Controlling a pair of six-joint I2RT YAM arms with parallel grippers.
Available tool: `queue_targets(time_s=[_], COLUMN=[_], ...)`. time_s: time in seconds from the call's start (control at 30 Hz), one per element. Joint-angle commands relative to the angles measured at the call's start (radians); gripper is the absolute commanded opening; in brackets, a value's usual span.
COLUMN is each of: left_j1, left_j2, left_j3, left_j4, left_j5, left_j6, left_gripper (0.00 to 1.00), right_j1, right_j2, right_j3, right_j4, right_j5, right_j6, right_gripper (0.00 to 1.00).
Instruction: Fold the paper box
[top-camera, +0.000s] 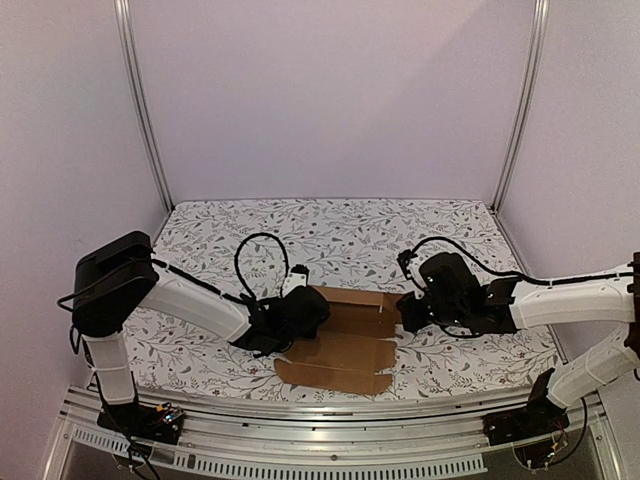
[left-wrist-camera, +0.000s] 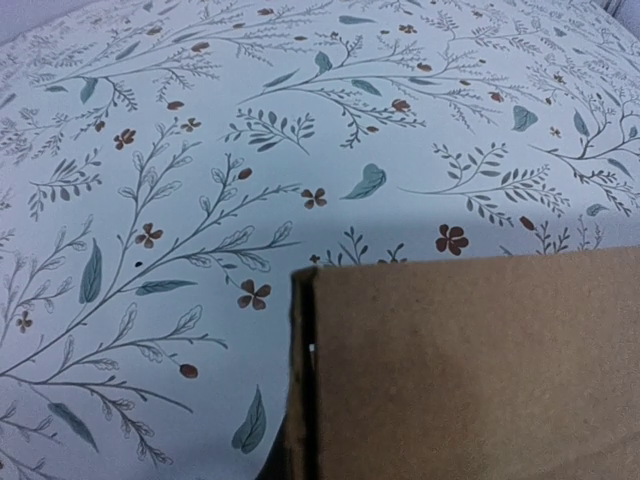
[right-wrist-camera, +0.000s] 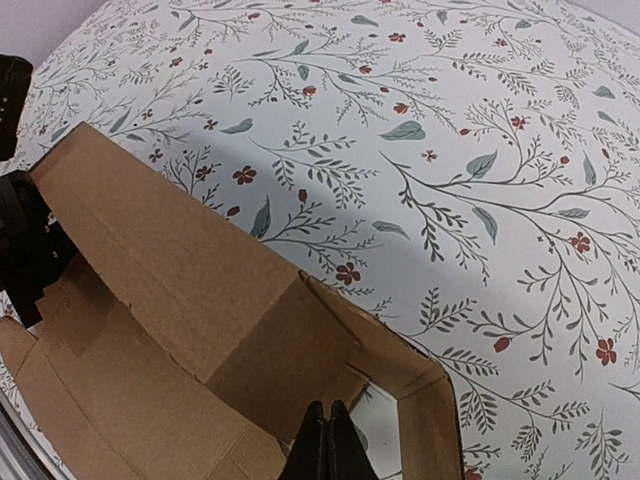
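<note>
The fold is judged to be at an early-to-middle step, with walls being raised from a sheet that is only partly shaped. The paper box (top-camera: 340, 345) is seen as plain brown corrugated cardboard, unmarked. Its far portion is lifted into a low wall with a corner fold, while its near panels are spread flat with notched tabs at the side ends. A table covered in floral cloth (top-camera: 350, 235) lies beneath the box, and far more cloth shows beyond the box than on its near side. The left gripper (top-camera: 305, 310) is placed at the box's left end. Its fingers are not shown in its wrist view, where only a raised cardboard edge (left-wrist-camera: 470, 370) is seen, so the state of its jaws cannot be told. The right gripper (top-camera: 408, 310) is held at the box's right end. In its wrist view the fingertips (right-wrist-camera: 322, 440) are pressed together just over the folded corner (right-wrist-camera: 170, 290), and whether cardboard is pinched between them cannot be told. The next move is judged to call for the side walls being stood upright and held while the near panels are brought up and the tabs tucked in.
</note>
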Motion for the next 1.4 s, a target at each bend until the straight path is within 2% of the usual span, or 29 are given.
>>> queue_targets(time_s=[0.0, 0.33, 0.87, 1.1, 1.37], left_j1=[0.007, 0.007, 0.009, 0.018, 0.067], left_j2=[-0.014, -0.032, -0.038, -0.064, -0.115], left_j3=[0.004, 0.001, -0.004, -0.032, -0.081], left_j4=[-0.064, -0.071, -0.031, 0.001, 0.063], left_j5=[0.034, 0.089, 0.251, 0.272, 0.324], left_j6=[-0.017, -0.034, -0.093, -0.109, -0.124], left_gripper=[0.0, 0.0, 0.0, 0.0, 0.0], right_j1=[-0.011, -0.017, -0.02, -0.019, -0.019], right_j2=[0.07, 0.171, 0.148, 0.096, -0.045], right_j3=[0.055, 0.064, -0.014, -0.032, -0.037], right_j4=[0.062, 0.193, 0.451, 0.446, 0.311], right_j5=[-0.017, -0.068, -0.158, -0.173, -0.2], right_j6=[-0.02, 0.018, 0.179, 0.186, 0.157], right_gripper=[0.0, 0.0, 0.0, 0.0, 0.0])
